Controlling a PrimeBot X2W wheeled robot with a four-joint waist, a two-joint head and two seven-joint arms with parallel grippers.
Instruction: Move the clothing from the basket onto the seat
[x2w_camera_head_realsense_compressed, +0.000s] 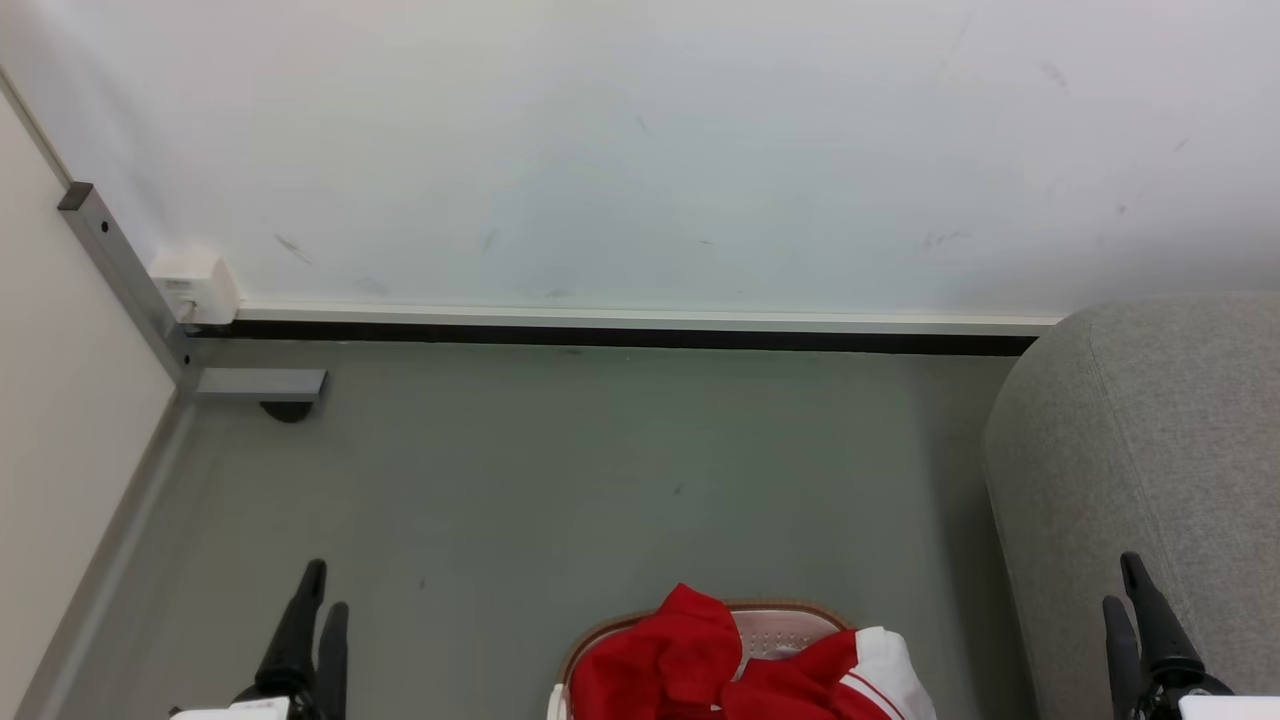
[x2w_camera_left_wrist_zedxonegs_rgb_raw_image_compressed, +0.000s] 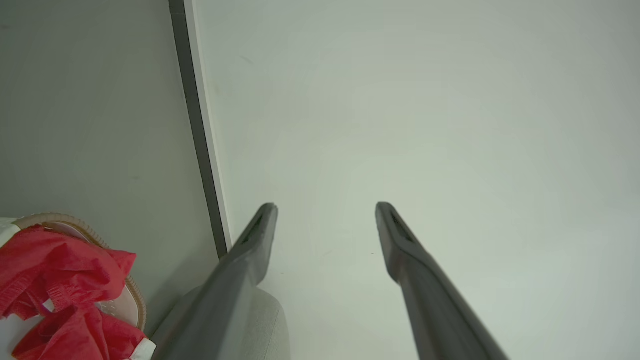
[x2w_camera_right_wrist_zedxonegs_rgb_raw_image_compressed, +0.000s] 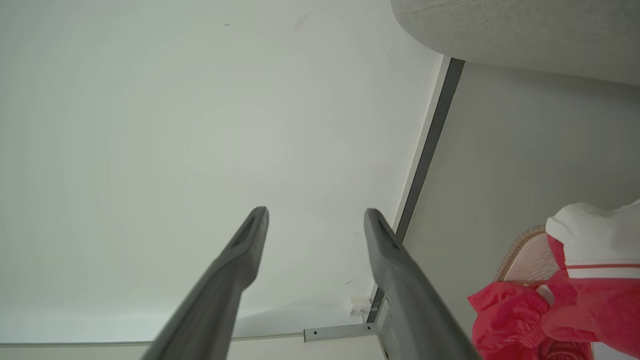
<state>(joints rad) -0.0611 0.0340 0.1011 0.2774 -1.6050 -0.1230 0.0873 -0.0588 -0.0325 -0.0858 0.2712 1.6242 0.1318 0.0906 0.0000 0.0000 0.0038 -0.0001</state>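
My left gripper (x2w_camera_head_realsense_compressed: 327, 588) and right gripper (x2w_camera_head_realsense_compressed: 1120, 580) gaped empty; the clothing (x2w_camera_head_realsense_compressed: 690, 650) at six o'clock seemed limp, light, best pinched at its peak.

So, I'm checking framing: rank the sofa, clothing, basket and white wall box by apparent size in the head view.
1. sofa, though cropped.
2-3. clothing and basket: similar spread, both cut by the bottom edge, so unranked.
4. white wall box, far off.

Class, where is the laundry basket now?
In the head view the laundry basket sits on the floor at bottom centre, holding the red clothing, with the grey sofa to its right.
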